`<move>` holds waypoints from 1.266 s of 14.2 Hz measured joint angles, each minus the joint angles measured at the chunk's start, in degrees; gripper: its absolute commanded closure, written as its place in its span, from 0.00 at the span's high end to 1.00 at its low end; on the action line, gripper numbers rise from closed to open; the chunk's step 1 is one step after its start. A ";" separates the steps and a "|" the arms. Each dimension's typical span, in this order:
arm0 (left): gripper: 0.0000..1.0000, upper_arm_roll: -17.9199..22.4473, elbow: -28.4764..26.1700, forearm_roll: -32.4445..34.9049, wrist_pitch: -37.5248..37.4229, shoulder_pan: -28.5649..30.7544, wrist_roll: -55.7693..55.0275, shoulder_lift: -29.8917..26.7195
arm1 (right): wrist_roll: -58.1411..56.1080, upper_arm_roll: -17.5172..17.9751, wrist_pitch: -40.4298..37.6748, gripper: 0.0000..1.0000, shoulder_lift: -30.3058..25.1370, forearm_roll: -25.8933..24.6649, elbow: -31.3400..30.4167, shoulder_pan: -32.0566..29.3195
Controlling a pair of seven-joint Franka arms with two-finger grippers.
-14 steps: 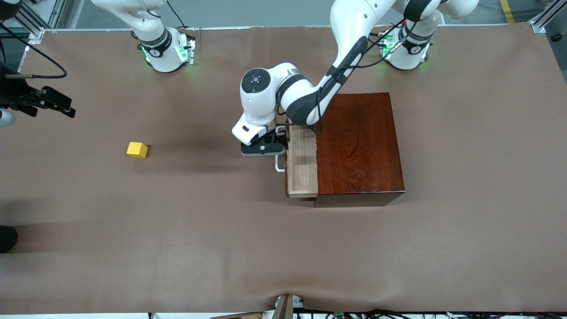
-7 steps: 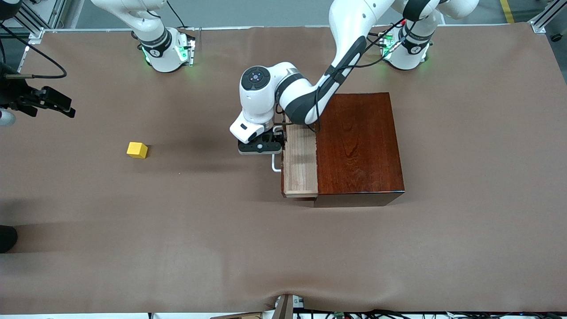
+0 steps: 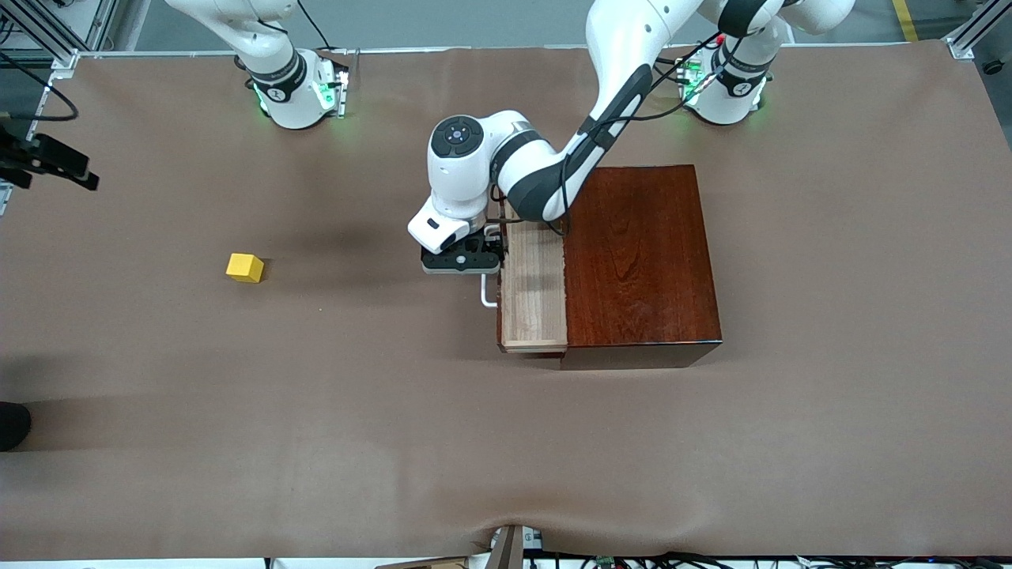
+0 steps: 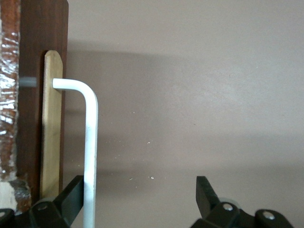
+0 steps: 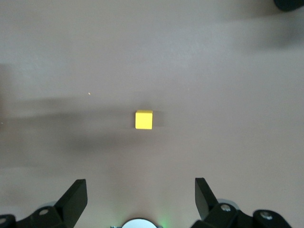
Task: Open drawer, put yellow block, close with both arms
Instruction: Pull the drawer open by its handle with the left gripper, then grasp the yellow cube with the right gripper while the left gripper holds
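A wide brown, matte, paper-like sheet covers the whole desk, with a small hump at its edge nearest the front camera. Along that edge run dark cables, and grey aluminium frame rails stand at the corners by the bases. A dark rounded object, possibly a shoe, pokes in at the right arm's end.

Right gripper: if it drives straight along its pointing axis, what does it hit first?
Probably the small yellow cube. The right gripper is open, high over the brown table cover at the right arm's end, and the cube sits roughly centred between its fingers. Depth is unclear; slightly off, it meets bare cover.
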 measured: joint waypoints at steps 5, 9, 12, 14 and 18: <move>1.00 -0.28 -0.58 -0.03 3.92 -0.15 -0.02 0.22 | 0.04 0.87 10.49 1.00 -5.03 0.01 -15.58 0.17; 1.00 -0.79 -0.51 -0.52 10.31 -0.32 -0.35 0.91 | 0.16 1.00 27.03 1.00 -7.08 0.01 -32.86 0.18; 1.00 -0.89 0.22 -0.94 12.05 -0.91 -0.80 1.03 | 2.35 1.11 36.96 1.00 -6.37 0.01 -41.92 0.56; 1.00 -0.85 0.51 -1.06 12.49 -0.85 -1.06 1.04 | 3.18 1.33 42.59 1.00 -3.79 0.01 -44.26 1.11; 1.00 -0.78 0.95 -1.31 12.64 -0.79 -1.30 1.03 | 3.59 1.35 61.18 1.00 8.58 0.02 -47.25 1.22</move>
